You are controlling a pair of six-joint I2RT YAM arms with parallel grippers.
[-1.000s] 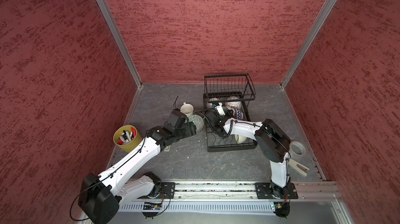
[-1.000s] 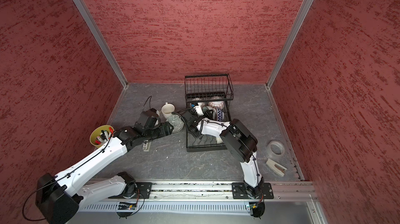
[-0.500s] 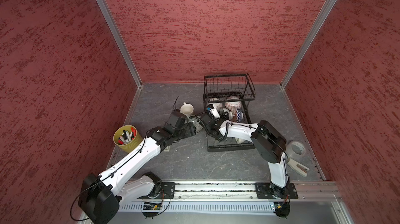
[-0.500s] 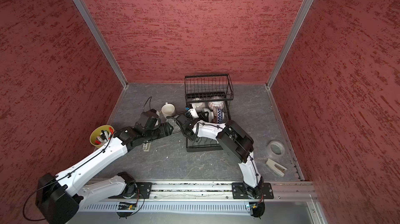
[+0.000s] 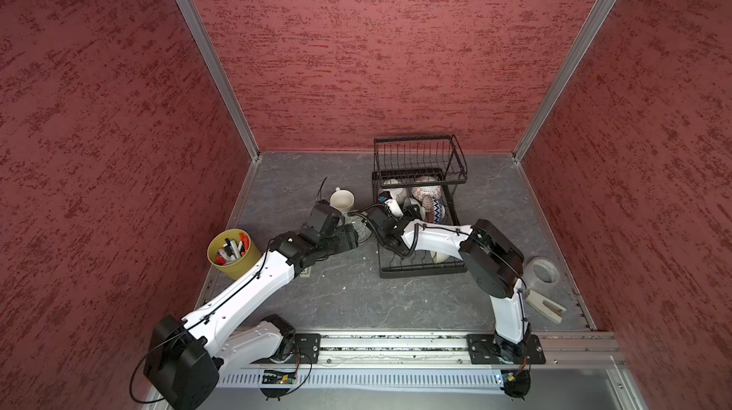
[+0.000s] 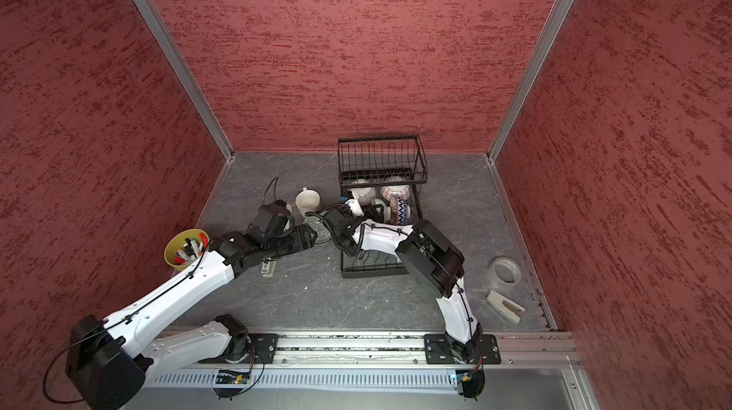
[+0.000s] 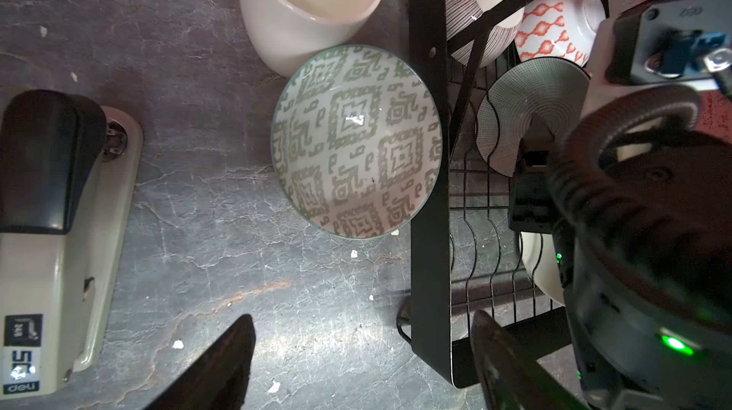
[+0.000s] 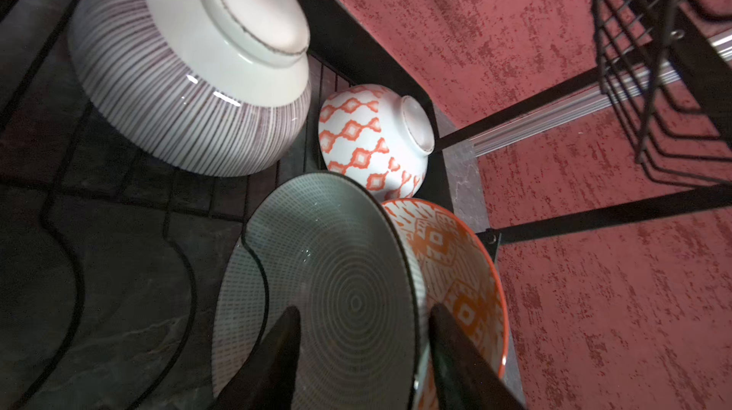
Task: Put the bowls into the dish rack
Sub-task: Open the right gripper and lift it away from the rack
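Right of centre in both top views, the dish rack stands on the grey table, with its upper basket toward the back wall. The right end effector sits inside the lower tier with its fingers spread and released. They straddle the rim of a grey-green dotted bowl that stands on edge among the wire dividers. One finger is inside the bowl, the other between it and an orange-lined bowl just behind it. Deeper in the rack, a striped bowl and an orange-diamond bowl lie upside down, side by side. A cream bowl rests nearer the rack's front, partly hidden by the right arm.

The left end effector hovers just left of the rack in the top views — wide open, grasping nothing. One green-patterned bowl stands upright on the table outside the rack, just beside the base tray's wall and close against a cream mug. A stapler lies on the table near the left arm. A yellow pot of markers sits at centre left of the frame — a tape roll at the right.
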